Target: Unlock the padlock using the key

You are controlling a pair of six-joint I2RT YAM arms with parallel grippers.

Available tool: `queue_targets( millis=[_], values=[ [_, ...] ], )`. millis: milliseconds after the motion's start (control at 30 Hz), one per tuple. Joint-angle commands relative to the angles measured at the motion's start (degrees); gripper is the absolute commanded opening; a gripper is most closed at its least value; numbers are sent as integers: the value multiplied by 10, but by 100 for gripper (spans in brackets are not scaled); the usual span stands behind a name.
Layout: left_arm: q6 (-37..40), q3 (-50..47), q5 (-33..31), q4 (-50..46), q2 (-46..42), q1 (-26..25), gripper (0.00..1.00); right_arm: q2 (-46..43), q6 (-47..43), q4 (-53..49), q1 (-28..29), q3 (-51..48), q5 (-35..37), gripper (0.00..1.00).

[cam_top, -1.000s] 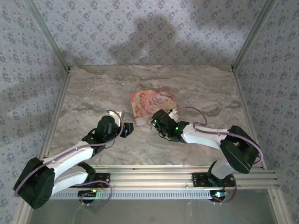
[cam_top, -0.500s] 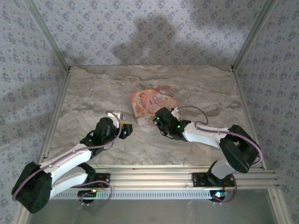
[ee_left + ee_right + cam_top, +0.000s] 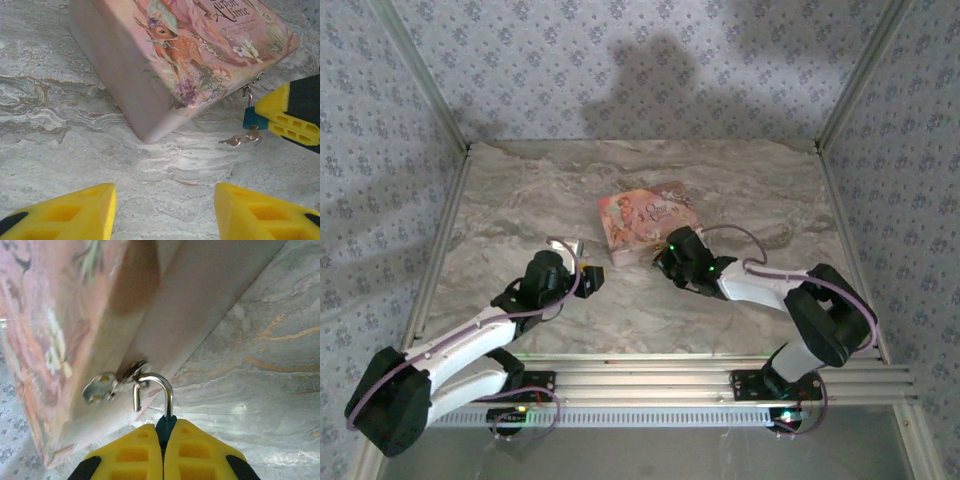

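Note:
The padlock [image 3: 165,425] has a small dark teal body, and my right gripper [image 3: 164,434] is shut on it. Its silver shackle [image 3: 161,385] stands open at one end, with the curve hooked in the metal hasp [image 3: 102,387] of the pink box [image 3: 645,220]. In the left wrist view the padlock [image 3: 249,121] sits between the right gripper's yellow fingers [image 3: 290,117]. A small silver key [image 3: 231,141] on a ring hangs just below it, touching the table. My left gripper [image 3: 165,210] is open over bare marble, short of the box's near corner.
The pink picture-printed box [image 3: 175,55] lies flat mid-table, its corner pointing at the left gripper [image 3: 588,275]. The marble top is bounded by metal frame rails [image 3: 440,250] at the sides, with patterned walls beyond.
The right gripper has shifted to the right along the box's front edge with the padlock in it. The left arm has barely moved.

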Motion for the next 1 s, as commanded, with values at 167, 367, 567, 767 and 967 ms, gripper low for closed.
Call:
queue_targets(
  millis=[167, 367, 567, 767, 967],
  values=[
    [1, 20, 14, 10, 16, 4, 55, -72, -25, -1, 4, -5, 72, 0],
    [4, 22, 15, 7, 16, 4, 55, -42, -1, -10, 8, 1, 76, 0],
    [5, 14, 11, 2, 6, 4, 55, -28, 41, 38, 10, -41, 76, 0],
    [5, 12, 9, 2, 2, 4, 56, -28, 39, 98, 1, -72, 61, 0],
    [4, 11, 10, 4, 4, 4, 56, -33, 37, 130, -2, -73, 62, 0]
  ],
)
